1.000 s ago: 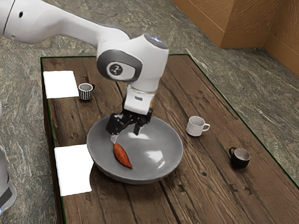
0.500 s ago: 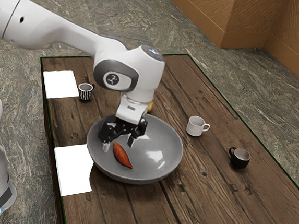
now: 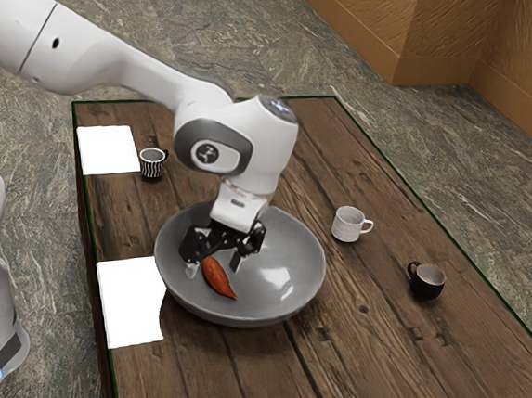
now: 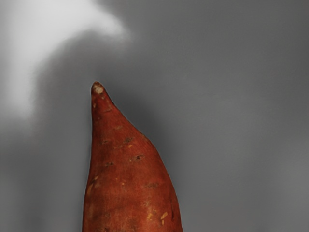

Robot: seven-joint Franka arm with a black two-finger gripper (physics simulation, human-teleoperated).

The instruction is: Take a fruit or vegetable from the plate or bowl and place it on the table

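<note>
In the exterior view my gripper (image 3: 214, 267) is low inside the grey bowl, its two fingers apart on either side of the upper end of a reddish-orange sweet potato (image 3: 219, 279). I see a gap between the potato and the right-hand finger. The potato lies on the floor of the bowl (image 3: 297, 285), its narrow tip toward the exterior view's bottom. The wrist view has the sweet potato (image 4: 128, 174) close under the hand, pointed end visible, against the blurred grey bowl (image 4: 231, 106). The bowl stands on the wooden table (image 3: 371, 339).
A white mug (image 3: 347, 224) and a dark mug (image 3: 427, 281) stand beyond the bowl toward the exterior view's right. A striped cup (image 3: 152, 162) is at the upper left. Two white rectangles (image 3: 108, 149) lie along the table's left side.
My hand has come down into the bowl, first leftward in the exterior view, then slightly back right, to straddle the potato's end. A yellow patch behind the hand is now hidden. The potato has not moved.
</note>
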